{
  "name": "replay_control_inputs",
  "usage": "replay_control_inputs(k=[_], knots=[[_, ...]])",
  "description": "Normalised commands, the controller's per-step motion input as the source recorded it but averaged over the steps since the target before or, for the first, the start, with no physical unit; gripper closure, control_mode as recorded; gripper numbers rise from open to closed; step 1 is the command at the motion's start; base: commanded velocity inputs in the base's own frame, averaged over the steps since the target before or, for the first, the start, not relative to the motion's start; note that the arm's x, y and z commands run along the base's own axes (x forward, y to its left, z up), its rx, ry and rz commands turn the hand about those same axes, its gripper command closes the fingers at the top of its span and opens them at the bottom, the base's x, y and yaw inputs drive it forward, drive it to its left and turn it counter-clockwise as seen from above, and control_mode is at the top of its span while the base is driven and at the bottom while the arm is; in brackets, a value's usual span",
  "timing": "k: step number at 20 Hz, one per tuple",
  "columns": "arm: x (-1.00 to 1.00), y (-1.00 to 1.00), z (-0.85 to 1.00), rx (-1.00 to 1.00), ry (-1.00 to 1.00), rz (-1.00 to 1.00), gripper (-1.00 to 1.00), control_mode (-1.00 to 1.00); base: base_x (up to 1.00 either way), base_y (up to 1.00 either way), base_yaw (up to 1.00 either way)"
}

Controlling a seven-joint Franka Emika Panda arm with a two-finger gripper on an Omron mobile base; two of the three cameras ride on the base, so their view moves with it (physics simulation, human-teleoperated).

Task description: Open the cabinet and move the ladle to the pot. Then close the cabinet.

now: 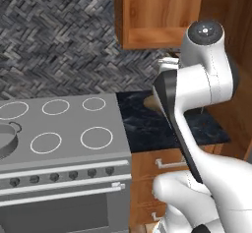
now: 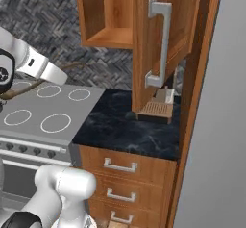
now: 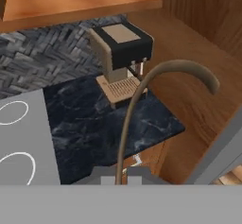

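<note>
Jaws pinched on the ladle (image 3: 142, 90), its long handle rising from them and bending over in a hook. The pot (image 1: 7, 139) sits far left on the stove, cabinet (image 2: 158, 39) door hanging open.

This is a home kitchen. At the left of the frame sits a grey stove (image 1: 64, 129) with ring burners and knobs. Beside it runs a dark marble counter (image 2: 129, 126) over wooden drawers (image 2: 122, 179). A wooden wall cabinet (image 2: 125, 15) hangs at the top, above a coffee machine (image 3: 120, 60) and herringbone tile wall (image 1: 54, 40).
</note>
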Motion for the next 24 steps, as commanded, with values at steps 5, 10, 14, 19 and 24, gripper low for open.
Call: replay_control_inputs(k=[5, 10, 14, 19, 24], knots=[[0.0, 0.0, 0.0, 0.0, 0.0, 0.0, 1.0, 1.0, -0.05, 1.0, 0.02], [0.0, 0.0, 0.0, 0.0, 0.0, 0.0, 1.0, 1.0, -0.01, 0.83, 0.0], [0.0, 0.0, 0.0, 0.0, 0.0, 0.0, 1.0, 1.0, 0.0, 0.78, 0.0], [0.0, 0.0, 0.0, 0.0, 0.0, 0.0, 1.0, 1.0, 0.0, 0.65, 0.0], [0.0, 0.0, 0.0, 0.0, 0.0, 0.0, 1.0, 1.0, 0.12, 0.53, 0.0]])
